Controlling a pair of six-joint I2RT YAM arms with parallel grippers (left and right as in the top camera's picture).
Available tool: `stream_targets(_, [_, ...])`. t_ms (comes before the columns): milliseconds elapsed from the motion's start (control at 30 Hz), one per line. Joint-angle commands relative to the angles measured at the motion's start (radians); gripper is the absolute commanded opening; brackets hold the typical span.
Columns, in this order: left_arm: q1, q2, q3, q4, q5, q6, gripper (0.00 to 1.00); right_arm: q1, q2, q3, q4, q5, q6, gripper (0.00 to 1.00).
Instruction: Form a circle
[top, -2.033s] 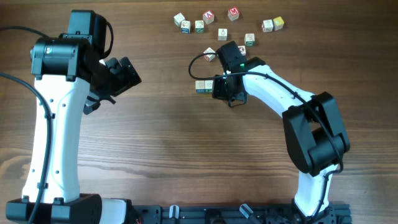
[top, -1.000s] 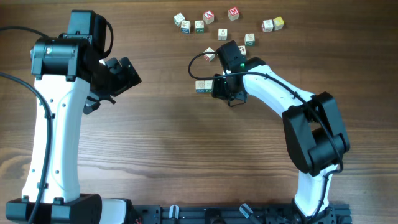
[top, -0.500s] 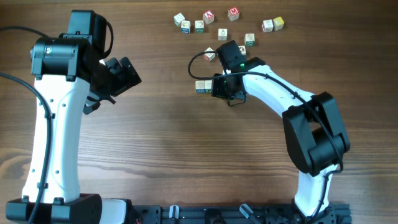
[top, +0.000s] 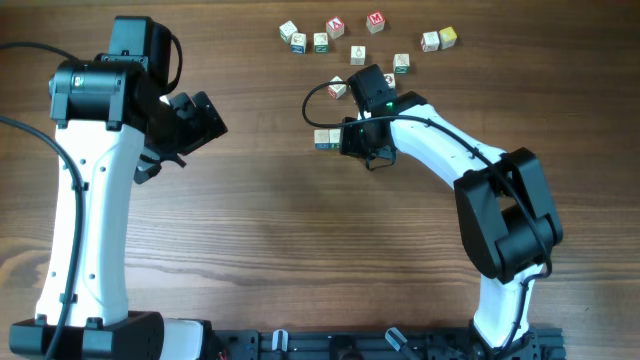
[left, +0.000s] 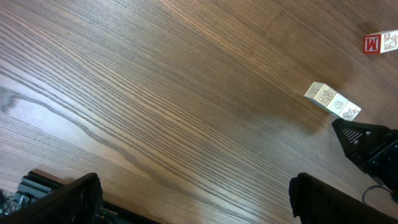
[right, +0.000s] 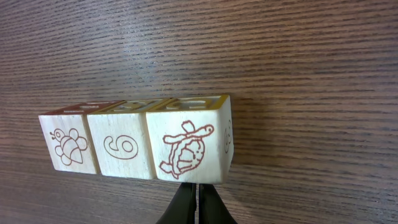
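Observation:
Three white cubes stand side by side in a straight row (top: 327, 139). In the right wrist view their faces show a bee (right: 68, 142), a 6 (right: 121, 146) and a turtle (right: 189, 146). My right gripper (right: 198, 198) is shut with nothing between its fingers, and its tips rest against the near side of the turtle cube. In the overhead view it (top: 347, 140) is at the row's right end. Several more lettered cubes (top: 358, 55) lie scattered behind. No ring of cubes shows. My left gripper (top: 165, 150) hangs open and empty far to the left, high over bare wood (left: 193, 199).
The loose cubes spread along the table's far edge, from one (top: 288, 31) at the left to a pair (top: 439, 39) at the right. Two cubes (top: 338, 88) sit just behind the right wrist. A red M cube (left: 379, 42) shows in the left wrist view.

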Motion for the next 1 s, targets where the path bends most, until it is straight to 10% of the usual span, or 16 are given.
stream_targets(0, [0.001, -0.007, -0.003, 0.003, -0.010, -0.006, 1.00, -0.007, 0.016, -0.010, -0.006, -0.011, 0.005, 0.05])
stream_targets(733, [0.001, -0.007, -0.003, 0.003, -0.010, -0.006, 1.00, -0.007, -0.259, -0.001, -0.255, 0.275, 0.032, 0.05])
stream_targets(800, [0.001, -0.007, -0.003, 0.003, -0.010, -0.006, 1.00, -0.007, -0.341, -0.001, -0.289, 0.341, 0.032, 0.15])
stream_targets(900, [0.001, -0.007, -0.003, 0.003, -0.010, -0.006, 1.00, -0.007, -0.459, -0.001, -0.329, 0.404, 0.035, 0.97])
stream_targets(967, [0.001, -0.007, -0.003, 0.003, -0.010, -0.006, 1.00, -0.007, -0.552, -0.001, -0.352, 0.437, 0.035, 1.00])
